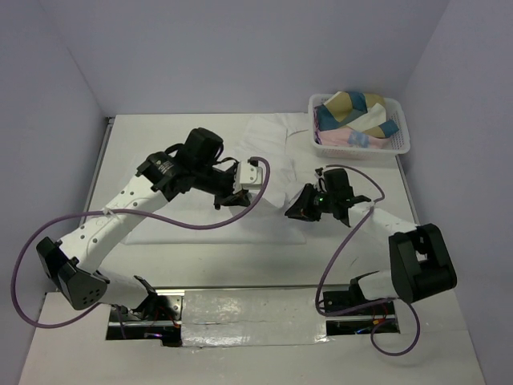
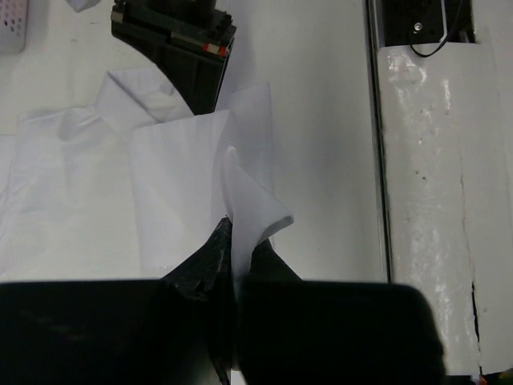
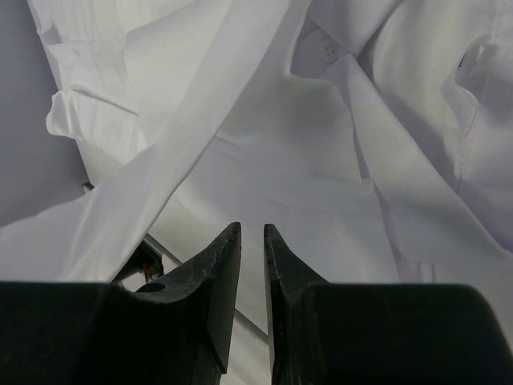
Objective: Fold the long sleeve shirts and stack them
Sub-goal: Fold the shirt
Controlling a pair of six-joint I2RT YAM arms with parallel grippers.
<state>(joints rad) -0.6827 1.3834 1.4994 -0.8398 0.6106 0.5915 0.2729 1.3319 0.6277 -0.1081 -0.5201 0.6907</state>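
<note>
On the white tabletop (image 1: 144,140), a shirt lies between two end effectors, one gripping it.

Mid-tabletop, toward the far edge, the white long sleeve shirt of thin soft cloth (image 1: 268,138) lies rumpled and partly spread, with one panel doubled over. At the far right corner, just beside the shirt, stands a white plastic lattice basket (image 1: 362,150) holding folded blue, tan and white cloths (image 1: 353,108). The left end effector (image 2: 233,234) is nearly closed, pinching an upturned fold of the shirt's edge between its fingers. The right end effector (image 3: 252,234) is over the shirt's right edge, its jaws a narrow slit apart with nothing between them. Whether its tips touch the cloth cannot be told.
</note>
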